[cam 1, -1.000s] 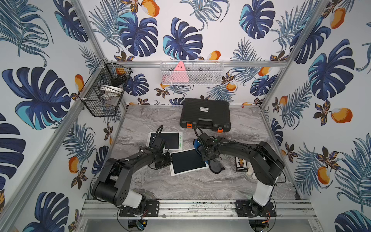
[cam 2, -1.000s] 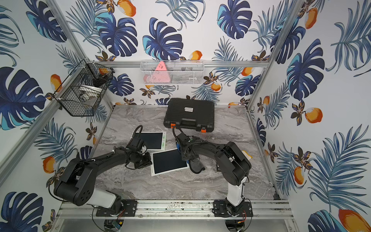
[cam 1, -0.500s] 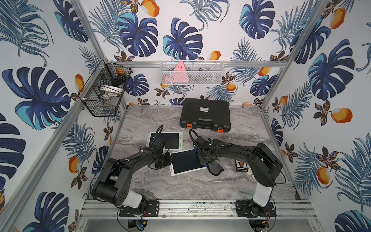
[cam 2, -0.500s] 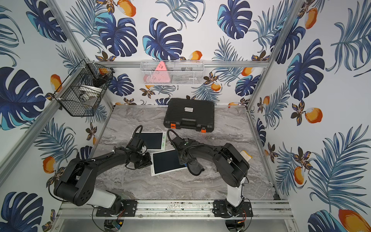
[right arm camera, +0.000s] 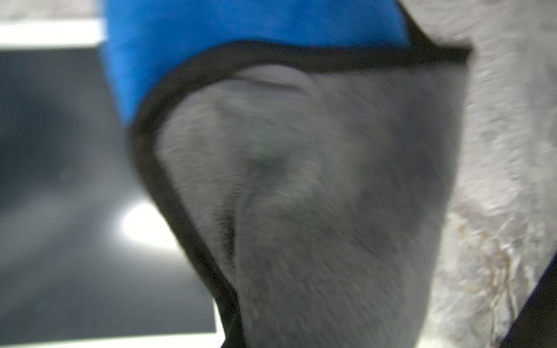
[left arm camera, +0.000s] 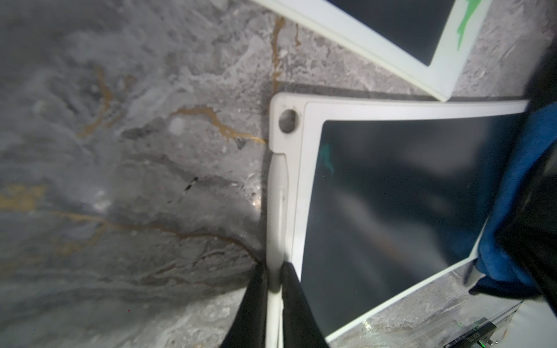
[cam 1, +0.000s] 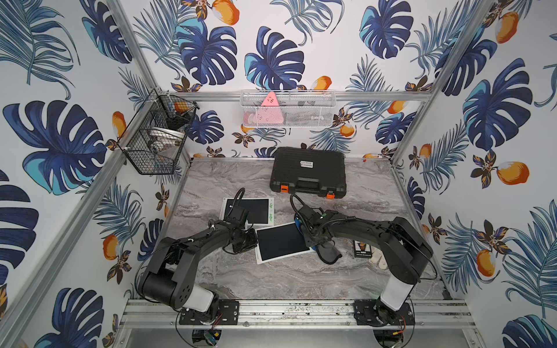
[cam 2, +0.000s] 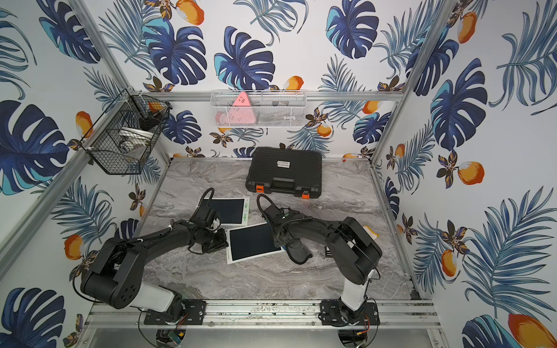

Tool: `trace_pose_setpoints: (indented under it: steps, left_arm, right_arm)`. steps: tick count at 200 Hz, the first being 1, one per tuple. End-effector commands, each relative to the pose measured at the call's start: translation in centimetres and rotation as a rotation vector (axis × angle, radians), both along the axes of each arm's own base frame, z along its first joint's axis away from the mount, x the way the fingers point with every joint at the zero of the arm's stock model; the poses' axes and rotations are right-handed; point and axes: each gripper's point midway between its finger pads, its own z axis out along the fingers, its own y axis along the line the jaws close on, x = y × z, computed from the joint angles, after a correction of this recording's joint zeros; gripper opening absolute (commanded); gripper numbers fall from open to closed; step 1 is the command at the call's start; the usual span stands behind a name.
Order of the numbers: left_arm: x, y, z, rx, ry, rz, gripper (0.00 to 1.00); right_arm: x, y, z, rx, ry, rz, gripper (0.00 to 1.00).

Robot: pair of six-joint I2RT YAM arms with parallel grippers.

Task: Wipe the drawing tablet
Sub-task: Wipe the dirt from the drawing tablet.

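Two white-framed tablets lie flat on the marble table (cam 1: 301, 280). The drawing tablet (cam 1: 281, 243) is the nearer one, at mid-table between the two arms and turned a little askew. The second tablet (cam 1: 256, 208) lies just beyond it to the far left. Their frames touch.

The left gripper (cam 1: 252, 241) sits at the drawing tablet's left edge. In the left wrist view we see its two dark fingers (left arm camera: 297, 301) pressed in from either side, pinching the white pen docked along the rim. A small teal smudge (left arm camera: 327, 156) shows on the dark screen near one corner.

The right gripper (cam 1: 313, 239) is at the tablet's right edge, clamped tight on a cloth (cam 1: 327, 256). Its fingertips are hidden from us. In the right wrist view the cloth (right arm camera: 301, 195) is blue on one face and grey on the other, with a black hem. It drapes from the screen's edge onto the table.

A closed black tool case (cam 1: 307, 171) rests at the far side. A small box (cam 1: 363, 249) sits on the table near the right arm.
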Motion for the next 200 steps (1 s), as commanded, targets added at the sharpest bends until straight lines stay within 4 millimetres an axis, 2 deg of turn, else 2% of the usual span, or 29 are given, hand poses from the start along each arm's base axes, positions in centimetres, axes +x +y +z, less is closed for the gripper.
trace_pose_setpoints:
  steps: [1,18,44,48,61,80,96,116,129,141,154,188,200]
  left_arm:
    - [-4.3,5.2,-2.9,0.286,0.162,0.017,0.13]
    - [-4.3,5.2,-2.9,0.287,0.162,0.017,0.13]
    - [-4.3,5.2,-2.8,0.286,0.162,0.015,0.13]
    - [-4.4,5.2,-2.9,0.286,0.162,0.015,0.13]
    - [-4.3,5.2,-2.8,0.286,0.161,0.014,0.13]
    - [-4.4,5.2,-2.9,0.286,0.164,0.014,0.13]
    - [-4.3,5.2,-2.9,0.287,0.163,0.013,0.13]
    - [-4.3,5.2,-2.9,0.286,0.164,0.013,0.13]
    - [-4.4,5.2,-3.0,0.288,0.166,0.013,0.13]
    - [-4.3,5.2,-3.0,0.288,0.165,0.012,0.13]
    - [-4.4,5.2,-3.0,0.289,0.167,0.012,0.13]
    - [-4.3,5.2,-2.9,0.288,0.166,0.012,0.13]
    - [-4.4,5.2,-3.0,0.288,0.166,0.011,0.13]
  right_arm:
    - [-0.2,0.2,0.1,-0.037,0.004,-0.011,0.00]
    - [-0.4,0.3,-0.8,-0.041,0.025,-0.012,0.00]
    - [-0.5,-0.9,-1.0,-0.041,0.029,-0.032,0.00]
    - [-1.1,-1.8,-1.7,-0.059,0.047,-0.038,0.00]
    - [-1.5,-2.8,-1.9,-0.062,0.055,-0.057,0.00]
    - [-2.0,-3.5,-1.7,-0.065,0.054,-0.066,0.00]
    - [-2.5,-2.8,-1.2,-0.065,0.039,-0.043,0.00]
    - [-3.2,-0.5,-0.6,-0.048,0.025,0.006,0.00]
    - [-3.6,0.7,-0.6,-0.037,0.023,0.027,0.00]
    - [-3.8,1.0,-1.1,-0.034,0.038,0.022,0.00]
    - [-3.5,0.1,-1.3,-0.052,0.038,0.008,0.00]
    - [-2.2,-4.2,-2.1,-0.047,0.076,-0.083,0.00]
    - [-2.1,-4.9,-2.3,-0.047,0.085,-0.091,0.00]
